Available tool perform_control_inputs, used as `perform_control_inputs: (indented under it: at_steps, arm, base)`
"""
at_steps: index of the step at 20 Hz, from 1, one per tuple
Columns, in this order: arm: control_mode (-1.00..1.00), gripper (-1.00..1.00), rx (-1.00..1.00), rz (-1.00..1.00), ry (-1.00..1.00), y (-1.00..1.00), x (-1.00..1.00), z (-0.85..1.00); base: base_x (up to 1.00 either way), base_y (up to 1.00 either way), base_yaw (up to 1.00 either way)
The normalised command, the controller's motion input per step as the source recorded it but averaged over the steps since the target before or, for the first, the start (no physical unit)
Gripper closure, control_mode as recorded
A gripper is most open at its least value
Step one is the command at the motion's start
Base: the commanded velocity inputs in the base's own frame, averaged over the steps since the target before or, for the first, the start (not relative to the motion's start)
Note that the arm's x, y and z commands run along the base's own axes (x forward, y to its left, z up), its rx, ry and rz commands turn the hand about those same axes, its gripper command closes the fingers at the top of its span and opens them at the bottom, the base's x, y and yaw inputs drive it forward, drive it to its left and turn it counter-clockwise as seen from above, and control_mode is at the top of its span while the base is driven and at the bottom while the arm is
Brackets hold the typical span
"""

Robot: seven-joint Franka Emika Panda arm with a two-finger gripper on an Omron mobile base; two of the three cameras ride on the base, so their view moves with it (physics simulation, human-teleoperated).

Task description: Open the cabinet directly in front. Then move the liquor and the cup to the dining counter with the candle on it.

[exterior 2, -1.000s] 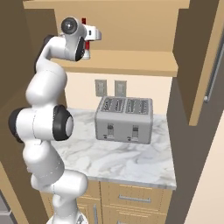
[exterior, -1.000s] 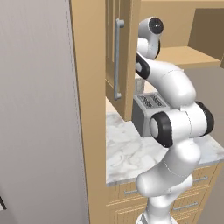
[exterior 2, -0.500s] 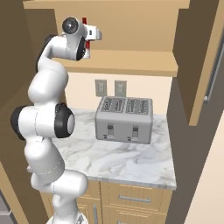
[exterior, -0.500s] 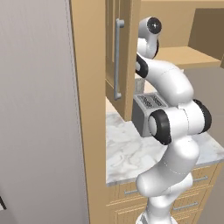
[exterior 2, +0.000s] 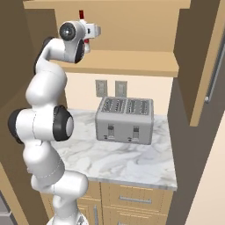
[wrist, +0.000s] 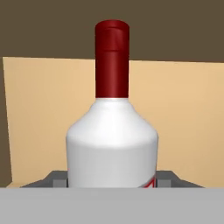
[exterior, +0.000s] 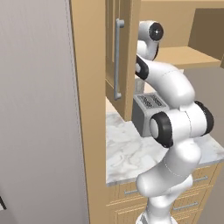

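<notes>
The cabinet stands open: its left door (exterior: pixel 124 52) with a long silver handle (exterior: pixel 117 59) swings toward me, its right door (exterior 2: pixel 197 61) hangs at the right. Just above the cabinet shelf (exterior 2: pixel 132 61) is the liquor (wrist: pixel 112 140), a white bottle with a red cap (exterior 2: pixel 81 14). My gripper (wrist: pixel 112 180) reaches onto the shelf, and in the right base view the gripper (exterior 2: pixel 90 38) sits at the bottle's body. Both fingers (wrist: pixel 57 178) press the bottle's sides, so it is shut on the liquor. The cup, the dining counter and the candle are out of view.
A silver toaster (exterior 2: pixel 125 119) sits on the short marble counter (exterior 2: pixel 132 165) below the shelf, with two wall outlets (exterior 2: pixel 109 88) behind it. A tall grey panel (exterior: pixel 35 109) fills the left side. Drawers (exterior 2: pixel 132 200) run under the counter.
The jaws have closed in from wide open onto the bottle's body. The arm has barely shifted and the bottle has risen off the shelf.
</notes>
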Motion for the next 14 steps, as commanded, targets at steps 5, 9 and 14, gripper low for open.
perform_control_inputs:
  at_steps: [5, 9, 14]
  arm:
    - [-1.00, 1.00, 0.00, 0.00, -0.01, 0.00, -0.04, 0.00]
    - [-1.00, 1.00, 0.01, 0.00, -0.12, -0.12, -0.81, 0.11]
    - [-1.00, 1.00, 0.03, 0.00, -0.14, -0.28, -1.00, 0.05]
  base:
    - [0.00, 0.00, 0.00]
    - [0.00, 0.00, 0.00]
    - [0.00, 0.00, 0.00]
